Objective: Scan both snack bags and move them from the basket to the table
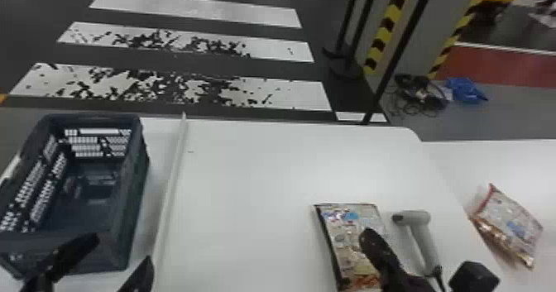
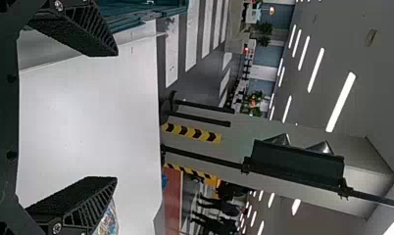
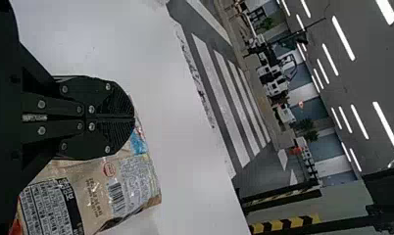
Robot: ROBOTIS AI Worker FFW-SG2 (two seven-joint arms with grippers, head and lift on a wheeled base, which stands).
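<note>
Looks like both bags are out of the dark plastic basket (image 1: 132, 204) with its grid-like walls, so my guess is we're at scanning the crinkly, flat one (image 1: 343, 241) on the smooth white tabletop (image 1: 248, 179), beside the pistol-shaped scanner (image 1: 422, 237). The right gripper (image 3: 134, 117) hangs over that bag, jaws together, so next it'd probably have to open up and line up a grab. The puffier glossy bag (image 1: 511, 225) sits off right, and the left gripper (image 2: 117, 116) has ridged jaws wide apart.
</note>
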